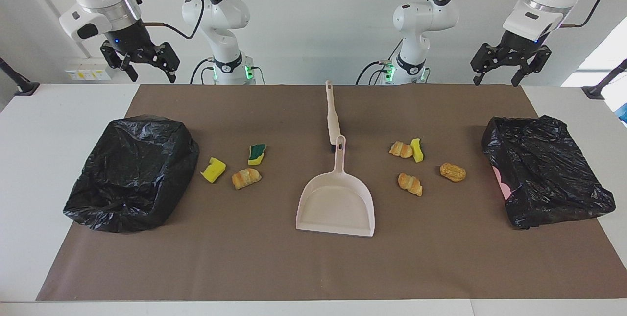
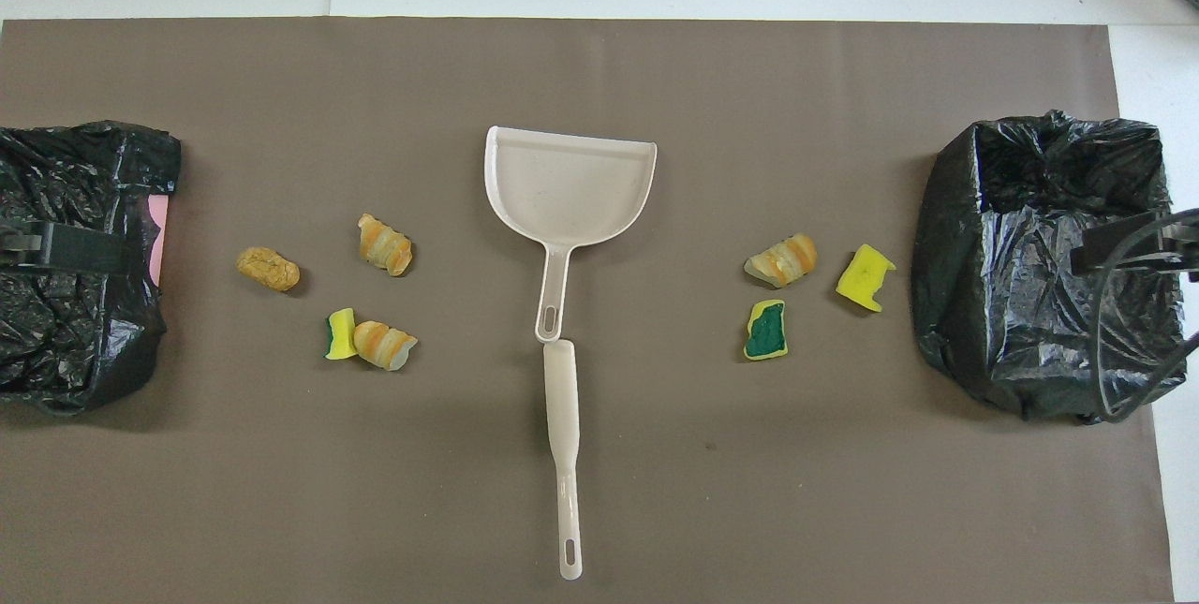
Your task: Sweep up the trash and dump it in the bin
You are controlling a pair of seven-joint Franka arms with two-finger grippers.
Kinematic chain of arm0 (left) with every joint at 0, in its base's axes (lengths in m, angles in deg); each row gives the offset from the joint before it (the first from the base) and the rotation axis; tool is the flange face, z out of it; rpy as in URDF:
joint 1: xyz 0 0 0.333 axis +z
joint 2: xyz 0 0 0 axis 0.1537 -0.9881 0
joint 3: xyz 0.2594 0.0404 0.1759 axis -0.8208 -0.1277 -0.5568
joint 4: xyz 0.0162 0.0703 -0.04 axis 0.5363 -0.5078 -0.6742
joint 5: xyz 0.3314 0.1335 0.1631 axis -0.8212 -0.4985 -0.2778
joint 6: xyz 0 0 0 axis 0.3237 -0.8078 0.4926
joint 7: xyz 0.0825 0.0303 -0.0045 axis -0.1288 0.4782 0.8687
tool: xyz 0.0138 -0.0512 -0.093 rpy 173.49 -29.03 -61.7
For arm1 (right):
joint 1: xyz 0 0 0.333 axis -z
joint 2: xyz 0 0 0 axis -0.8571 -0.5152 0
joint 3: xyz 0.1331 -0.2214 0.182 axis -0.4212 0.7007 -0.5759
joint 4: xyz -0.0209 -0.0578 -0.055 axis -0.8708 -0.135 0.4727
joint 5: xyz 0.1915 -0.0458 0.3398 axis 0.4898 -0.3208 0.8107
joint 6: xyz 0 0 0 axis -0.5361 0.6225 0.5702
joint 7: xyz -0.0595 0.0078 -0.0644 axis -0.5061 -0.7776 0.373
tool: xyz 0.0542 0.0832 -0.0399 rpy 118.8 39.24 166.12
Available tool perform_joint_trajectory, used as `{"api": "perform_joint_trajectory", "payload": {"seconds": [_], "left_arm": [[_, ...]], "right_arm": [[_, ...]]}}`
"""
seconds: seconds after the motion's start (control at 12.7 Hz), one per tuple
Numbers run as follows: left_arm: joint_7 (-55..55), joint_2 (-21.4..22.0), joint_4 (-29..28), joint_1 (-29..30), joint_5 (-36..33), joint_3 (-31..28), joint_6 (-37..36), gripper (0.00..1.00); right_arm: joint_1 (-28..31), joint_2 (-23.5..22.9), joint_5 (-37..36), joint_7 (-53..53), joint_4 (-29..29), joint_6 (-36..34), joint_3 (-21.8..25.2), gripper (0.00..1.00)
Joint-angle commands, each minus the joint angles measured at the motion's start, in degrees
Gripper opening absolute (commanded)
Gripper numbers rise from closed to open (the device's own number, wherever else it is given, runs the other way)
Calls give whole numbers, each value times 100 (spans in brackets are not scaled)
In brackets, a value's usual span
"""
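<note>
Up by the robots' end, the left gripper [image 1: 509,68] and right gripper [image 1: 142,63] hang with jaws apart. Farther out lies the brush [image 1: 333,117], then the trash [image 1: 410,164] scattered beside the dustpan [image 1: 337,198], between two bins [image 1: 132,174], seemingly bag-lined.

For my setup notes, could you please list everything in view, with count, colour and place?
Sponge chunks: three, yellow or yellow-green, among the pastries.
Pastries: four, golden-brown, in two clusters either side of the dustpan.
Dustpan: one, beige, mat centre.
Brush: one, beige, nearer the robots, touching the dustpan's handle.
Bins: two, black-bagged, one at each end of the table.
Mat: one, brown, on the white table.
Left gripper: open, raised over its end.
Right gripper: open, raised likewise.
</note>
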Motion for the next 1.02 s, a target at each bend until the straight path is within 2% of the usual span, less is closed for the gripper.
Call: {"api": "perform_joint_trajectory", "payload": {"seconds": [0.0,0.71,0.95], "left_arm": [[41,39,-46,76,-42,7,18,100],[59,57,-81,68,-41,16,-34,100],[42,328,-528,59,-6,16,71,100]], "right_arm": [[-42,7,73,-648,55,125,-44,100],[-52,86,117,-645,29,64,-88,100],[-17,86,117,-645,29,73,-88,100]]}}
